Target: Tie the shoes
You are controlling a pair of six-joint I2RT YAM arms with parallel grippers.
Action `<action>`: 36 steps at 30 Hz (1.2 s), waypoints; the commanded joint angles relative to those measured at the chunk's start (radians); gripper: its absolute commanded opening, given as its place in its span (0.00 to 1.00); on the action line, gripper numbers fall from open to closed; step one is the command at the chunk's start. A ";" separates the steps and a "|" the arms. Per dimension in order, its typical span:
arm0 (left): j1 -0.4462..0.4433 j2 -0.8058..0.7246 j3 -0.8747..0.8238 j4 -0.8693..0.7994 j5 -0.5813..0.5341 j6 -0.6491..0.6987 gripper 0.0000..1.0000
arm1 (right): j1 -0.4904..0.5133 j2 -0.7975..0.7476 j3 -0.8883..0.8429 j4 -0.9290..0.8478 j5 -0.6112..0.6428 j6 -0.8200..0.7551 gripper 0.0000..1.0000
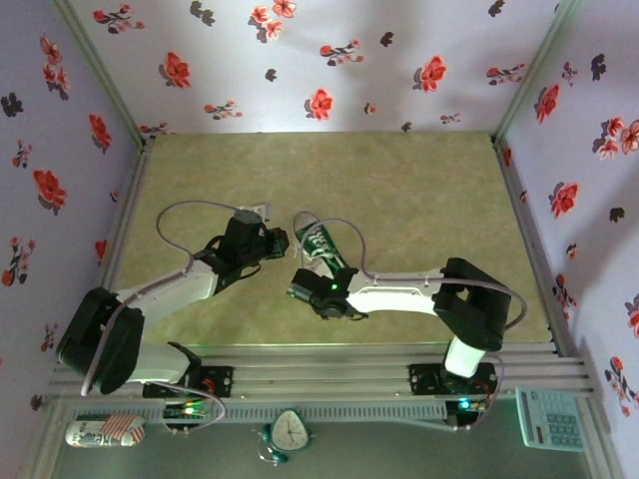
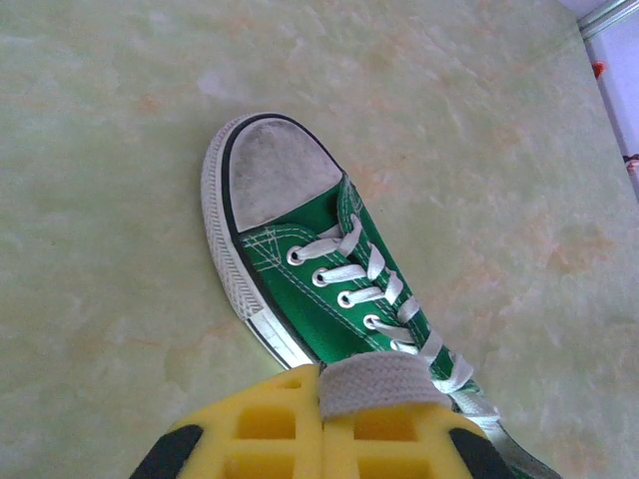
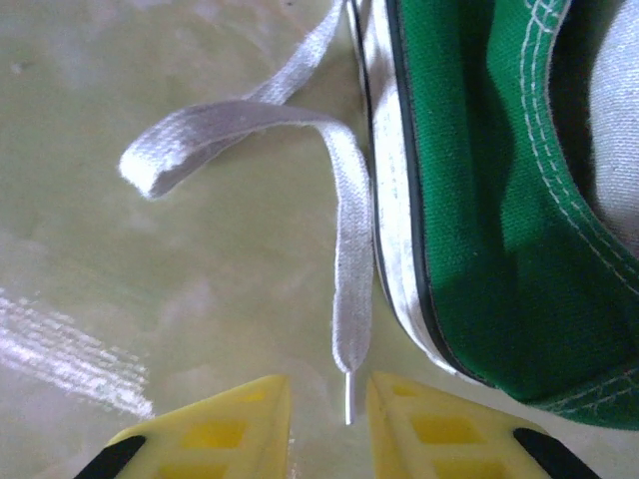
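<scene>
White walls (image 1: 399, 60) with red flower prints enclose a mottled yellow-green table (image 1: 399, 190).

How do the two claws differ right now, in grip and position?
The left claw is shut, pinching a flat stretch of lace; the right claw is open, with a lace tip in the gap between its fingers. The left claw looks over the shoe's toe and eyelets; the right claw sits beside its sole. Both have yellow fingers.

green sneaker (image 2: 318, 304) — upright, laces (image 3: 344, 249) seemingly untied
</scene>
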 commanded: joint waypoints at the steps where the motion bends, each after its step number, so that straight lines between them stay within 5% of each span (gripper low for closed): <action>1: 0.010 -0.003 0.016 0.031 0.013 -0.010 0.00 | 0.007 0.034 0.041 -0.031 0.067 0.045 0.30; 15: 0.010 -0.012 0.006 0.035 0.024 0.000 0.00 | 0.002 0.110 0.051 -0.083 0.094 0.109 0.30; 22: 0.010 -0.012 0.012 0.036 0.029 0.001 0.00 | -0.032 0.117 0.022 -0.036 -0.002 0.105 0.28; 28: 0.010 -0.012 0.016 0.034 0.030 0.004 0.00 | -0.057 0.144 -0.013 0.007 -0.107 0.107 0.22; 36: 0.009 -0.015 0.007 0.037 0.030 0.003 0.00 | -0.059 0.138 -0.040 0.022 -0.091 0.134 0.05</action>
